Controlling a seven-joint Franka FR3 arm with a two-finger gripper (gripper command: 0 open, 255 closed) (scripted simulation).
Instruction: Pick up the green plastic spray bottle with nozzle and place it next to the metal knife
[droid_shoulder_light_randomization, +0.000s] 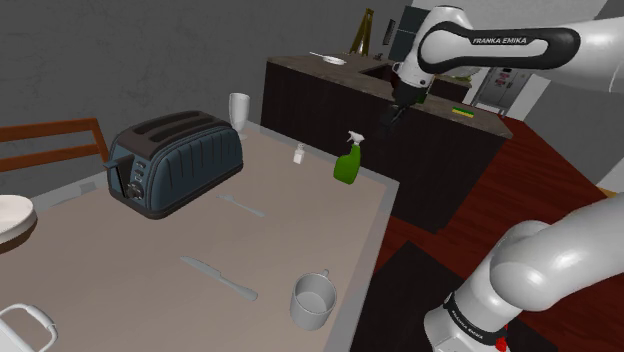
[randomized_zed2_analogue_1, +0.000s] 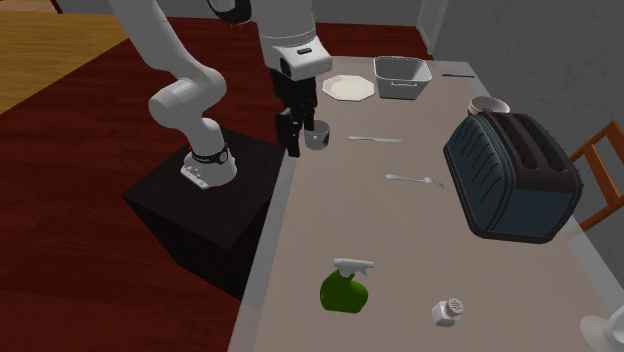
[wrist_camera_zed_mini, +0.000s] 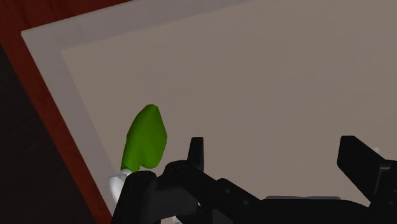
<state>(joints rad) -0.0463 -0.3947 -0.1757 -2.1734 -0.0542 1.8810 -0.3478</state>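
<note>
Red floorboards and a dark kitchen counter frame a pale bench (droid_shoulder_light_randomization: 150, 300) in a house, where a white Franka arm readies for a pick. The hand (wrist_camera_zed_mini: 275, 153) hangs in the air above the bench's far corner, its black fingers (wrist_camera_zed_mini: 196, 154) spread wide and gripping nothing. The green bottle (droid_shoulder_light_randomization: 349, 158) stands upright near the bench's edge, its pale nozzle on top, with a small shaker (droid_shoulder_light_randomization: 298, 154) near it. From the wrist camera the bottle sits just beside one finger, outside the gap between the two and untouched, so the hand looks offset to one side of its target as well as raised above it. The knife (droid_shoulder_light_randomization: 218, 278) lies flat well apart from the bottle, toward the other end of the bench, near a mug (droid_shoulder_light_randomization: 313, 300). A dark toaster (droid_shoulder_light_randomization: 175, 162) and a second utensil (droid_shoulder_light_randomization: 242, 206) lie between the two ends. By this evidence the task is at its opening stage: nothing is grasped, nothing lifted, nothing placed. What appears to remain is nearly all of it: centring the open fingers over the bottle, lowering, closing on its body, carrying it along the bench and setting it down upright beside the knife without knocking the mug.
</note>
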